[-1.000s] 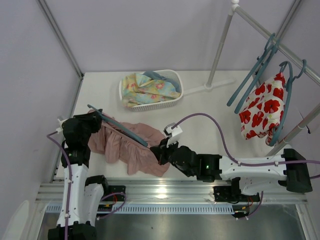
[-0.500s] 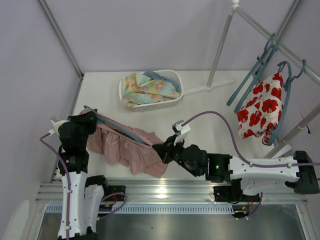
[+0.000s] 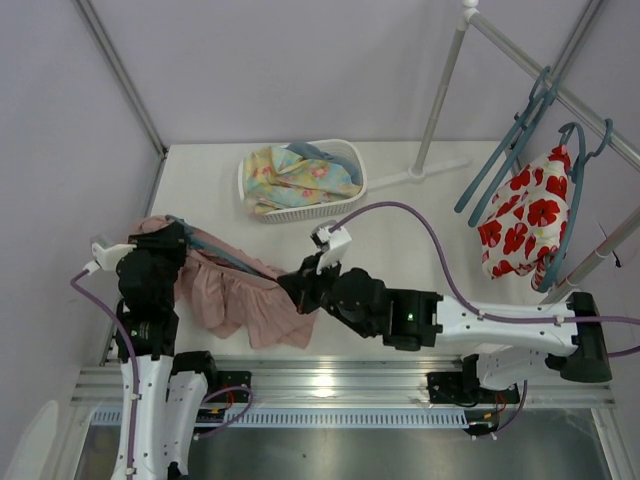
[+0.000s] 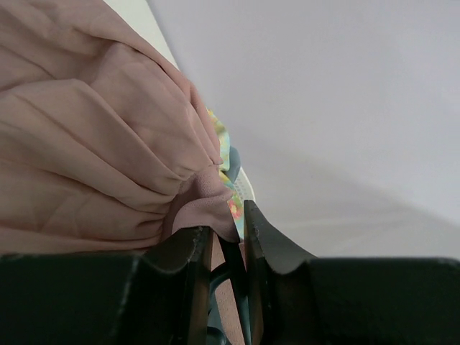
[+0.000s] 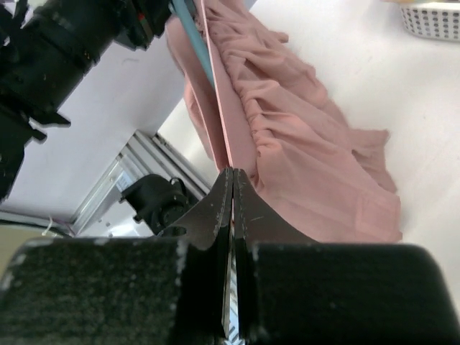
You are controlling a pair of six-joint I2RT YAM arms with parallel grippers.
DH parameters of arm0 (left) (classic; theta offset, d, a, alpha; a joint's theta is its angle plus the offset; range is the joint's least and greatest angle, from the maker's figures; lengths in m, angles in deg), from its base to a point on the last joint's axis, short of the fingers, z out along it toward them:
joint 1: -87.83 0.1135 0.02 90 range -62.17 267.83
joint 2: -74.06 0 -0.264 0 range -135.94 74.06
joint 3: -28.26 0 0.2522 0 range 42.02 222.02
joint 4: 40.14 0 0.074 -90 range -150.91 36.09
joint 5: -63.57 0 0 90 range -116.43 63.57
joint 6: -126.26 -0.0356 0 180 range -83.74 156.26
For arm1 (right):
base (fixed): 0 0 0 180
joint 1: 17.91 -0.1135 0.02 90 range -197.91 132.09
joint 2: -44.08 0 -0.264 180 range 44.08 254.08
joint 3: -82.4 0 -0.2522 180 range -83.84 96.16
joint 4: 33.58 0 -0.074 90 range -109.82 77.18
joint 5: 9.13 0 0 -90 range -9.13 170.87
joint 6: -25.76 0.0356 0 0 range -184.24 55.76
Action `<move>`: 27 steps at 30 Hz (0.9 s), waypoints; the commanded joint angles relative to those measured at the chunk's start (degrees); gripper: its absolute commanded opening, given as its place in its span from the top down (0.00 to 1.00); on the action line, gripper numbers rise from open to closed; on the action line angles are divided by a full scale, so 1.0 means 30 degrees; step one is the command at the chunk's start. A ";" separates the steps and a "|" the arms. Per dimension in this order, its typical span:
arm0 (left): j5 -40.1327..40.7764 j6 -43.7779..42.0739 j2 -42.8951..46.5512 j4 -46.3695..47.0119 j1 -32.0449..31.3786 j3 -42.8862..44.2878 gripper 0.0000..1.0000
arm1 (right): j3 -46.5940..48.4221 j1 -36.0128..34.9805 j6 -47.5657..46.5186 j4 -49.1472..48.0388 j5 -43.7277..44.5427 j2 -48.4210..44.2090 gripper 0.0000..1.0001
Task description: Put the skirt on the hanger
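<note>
Dusty-pink skirt (image 3: 245, 305) is bunched up on the left side of the white desk (image 3: 410, 235) in the top view, with part of it lifted up onto the teal hanger (image 3: 228, 254); the hanger's bar runs slantwise between the two arms; the left gripper (image 3: 172, 236) has the upper left end and the right gripper (image 3: 294, 284) sits at the lower right end, right on the fabric's edge; further back there's a white basket (image 3: 361, 180) with a pastel floral cloth (image 3: 290, 180) in it, and off to the right a rack (image 3: 441, 95) carries spare hangers (image 3: 510, 150) and a red-flowered cloth (image 3: 525, 220). Left wrist view: the left gripper (image 4: 226, 230) is narrowed down on a thin bit of the hanger (image 4: 214, 316), with the skirt (image 4: 86, 144) gathered over the fingers (image 4: 192, 269) and filling the left part of the frame. Right wrist view: the right gripper (image 5: 233, 190) is squeezed fully together on the thin pink edge of the skirt (image 5: 287, 129); that edge runs up from the jaws alongside the hanger (image 5: 195, 43) toward the left gripper (image 5: 72, 43); the rest of the fabric drapes down onto the desk (image 5: 402, 108).
</note>
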 commanded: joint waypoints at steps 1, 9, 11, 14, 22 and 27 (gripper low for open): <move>0.2655 -0.0863 0.0420 0.2007 -0.0029 0.0540 1.00 | 0.2758 0.0791 -0.0599 0.1614 -0.0837 0.1071 1.00; 0.1510 -0.0626 0.1300 0.1187 -0.0440 0.0571 1.00 | 0.5194 0.1763 -0.0570 0.1938 -0.3944 0.3797 1.00; 0.1188 -0.0217 0.1505 0.1186 -0.0528 0.0307 1.00 | 0.6361 0.1763 -0.0658 0.2141 -0.4383 0.4208 1.00; 0.0952 -0.0040 0.1652 0.1275 -0.0557 0.0014 1.00 | 0.7391 0.1733 -0.0774 0.2260 -0.4825 0.4999 1.00; 0.0688 -0.0010 0.1945 0.1157 -0.0675 -0.0427 1.00 | 1.1022 0.1909 -0.0979 0.2962 -0.5178 0.7078 1.00; 0.0688 -0.0273 0.1887 0.1040 -0.0675 0.0304 1.00 | 1.1586 0.2056 -0.0718 0.4982 -0.5031 0.8195 1.00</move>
